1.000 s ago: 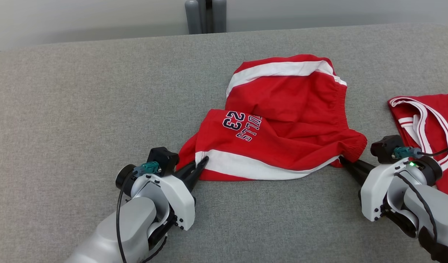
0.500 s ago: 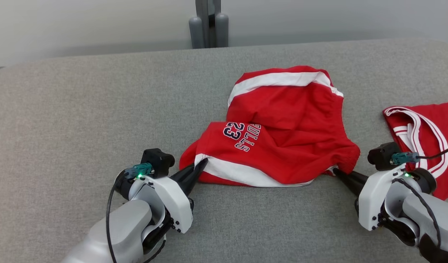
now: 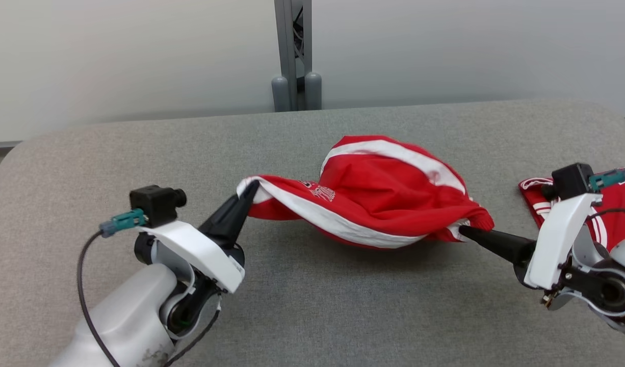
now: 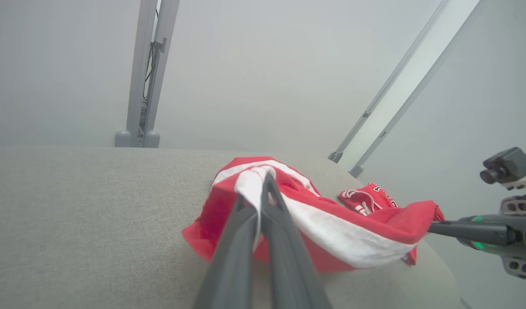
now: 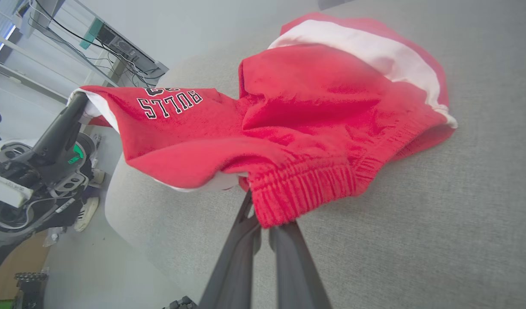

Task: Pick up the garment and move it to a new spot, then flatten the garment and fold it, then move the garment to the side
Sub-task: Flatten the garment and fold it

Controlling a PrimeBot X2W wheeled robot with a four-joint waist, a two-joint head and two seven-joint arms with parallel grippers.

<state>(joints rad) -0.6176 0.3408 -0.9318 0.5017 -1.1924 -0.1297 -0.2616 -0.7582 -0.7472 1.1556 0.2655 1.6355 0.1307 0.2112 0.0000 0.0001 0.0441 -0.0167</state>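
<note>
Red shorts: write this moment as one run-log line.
step: lift; left gripper: shut on shorts; right gripper: shut on shorts; shorts: partly off table

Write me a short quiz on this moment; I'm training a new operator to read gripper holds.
1. True or false: the left gripper is shut on a white-striped corner of the red Bulls shorts.
2. The right gripper grips: A) the shorts' ribbed waistband; B) the table's edge; C) nothing.
3. Fill in: the red jersey lies on the grey table at the robot's ____ side.
Key: 1 true; 2 A; 3 right.
</note>
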